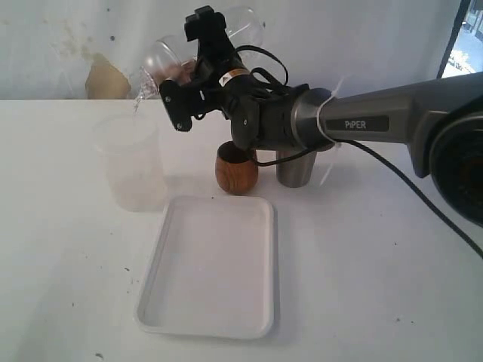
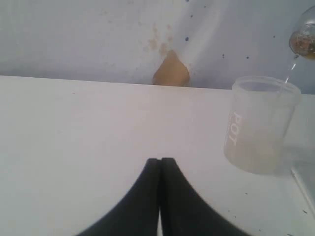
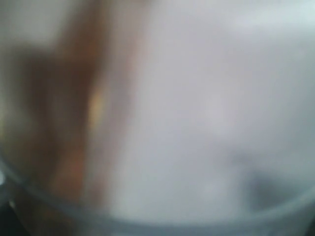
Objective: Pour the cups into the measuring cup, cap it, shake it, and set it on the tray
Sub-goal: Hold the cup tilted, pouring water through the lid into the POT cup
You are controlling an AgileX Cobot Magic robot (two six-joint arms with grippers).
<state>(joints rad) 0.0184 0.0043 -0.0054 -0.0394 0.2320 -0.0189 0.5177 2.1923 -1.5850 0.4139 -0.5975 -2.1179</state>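
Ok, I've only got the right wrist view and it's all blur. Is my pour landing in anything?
Observer: Yes. A thin stream falls from the tilted clear cup in the right gripper into the frosted cup.
Operator: Where's the left gripper?
Observer: The left gripper is shut, holds nothing, and sits low over bare table, apart from the frosted cup.
Operator: And the other two cups?
Observer: The wooden cup and steel tumbler stand upright beyond the tray, under the right arm.
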